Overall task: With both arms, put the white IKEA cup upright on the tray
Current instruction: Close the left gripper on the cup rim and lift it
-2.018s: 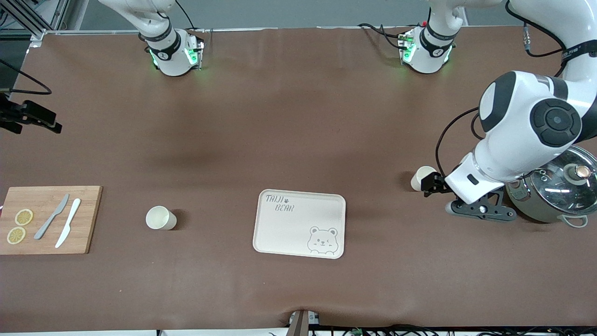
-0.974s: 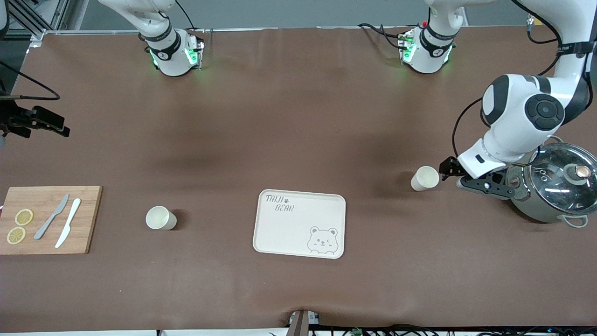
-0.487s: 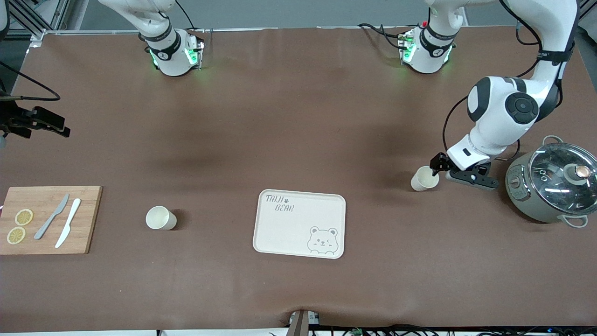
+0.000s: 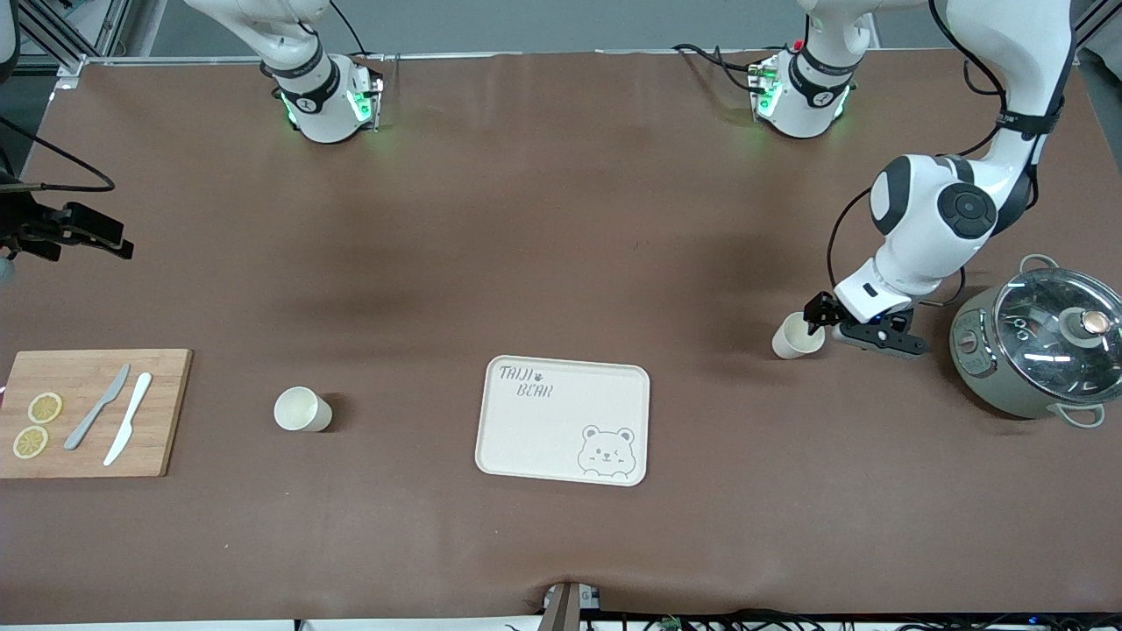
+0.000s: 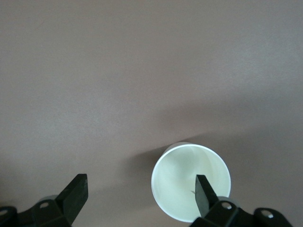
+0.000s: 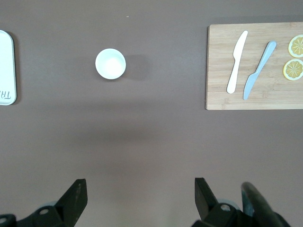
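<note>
From where I stand, everything can be placed off the cream tray [image 4: 562,420] with its bear face, which sits bare in the middle of the brown table [image 4: 526,219]; neither cup has reached it, so the job has hardly begun. Starting at the right arm's end, a wooden cutting board [image 4: 92,412] carries two lemon slices [image 4: 37,424], a grey knife [image 4: 97,406] and a white knife [image 4: 128,429], well apart from the tray. Up by that end the right gripper [image 6: 137,201] hangs high over bare table farther back from the tray than the board, fingers apart and holding nothing; that arm appears to be waiting. Between board and tray a white cup [image 4: 301,409] stands upright, mouth up, untouched. On toward the left arm's end, a second white cup [image 4: 798,336] stands upright too, a little farther back than the tray. The left gripper [image 4: 822,314] is coming down above this cup with its fingers spread: the wrist camera shows one fingertip [image 5: 204,191] over the cup's open mouth [image 5: 191,182] and the other well out to the side, but the rim wall is not between them yet and nothing is pinched yet. At that end, past the cup, sits a grey-green pot with a glass lid [image 4: 1039,342]. Left to do, I'd say: close on this cup, carry it to the tray, then the same for the other cup.
</note>
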Robot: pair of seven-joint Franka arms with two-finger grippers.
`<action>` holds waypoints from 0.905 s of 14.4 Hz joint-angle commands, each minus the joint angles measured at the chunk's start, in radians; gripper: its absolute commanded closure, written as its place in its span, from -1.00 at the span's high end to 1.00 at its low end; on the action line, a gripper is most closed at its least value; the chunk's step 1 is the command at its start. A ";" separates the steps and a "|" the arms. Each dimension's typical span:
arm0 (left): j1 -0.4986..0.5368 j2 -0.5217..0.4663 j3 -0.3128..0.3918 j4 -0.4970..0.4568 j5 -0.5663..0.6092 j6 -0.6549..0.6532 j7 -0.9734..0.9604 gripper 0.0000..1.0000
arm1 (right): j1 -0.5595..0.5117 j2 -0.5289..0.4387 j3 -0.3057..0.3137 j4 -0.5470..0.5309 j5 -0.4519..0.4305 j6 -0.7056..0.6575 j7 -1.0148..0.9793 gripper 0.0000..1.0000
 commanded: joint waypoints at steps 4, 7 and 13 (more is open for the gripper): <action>0.016 0.062 -0.008 -0.006 -0.024 0.092 0.046 1.00 | 0.001 0.003 0.001 0.006 -0.001 -0.004 0.012 1.00; 0.021 0.100 -0.008 -0.006 -0.024 0.148 0.054 1.00 | 0.002 0.003 0.001 0.006 -0.003 -0.004 0.012 1.00; 0.024 0.147 -0.008 0.000 -0.024 0.169 0.066 0.97 | 0.001 0.004 0.001 0.006 -0.003 -0.004 0.012 1.00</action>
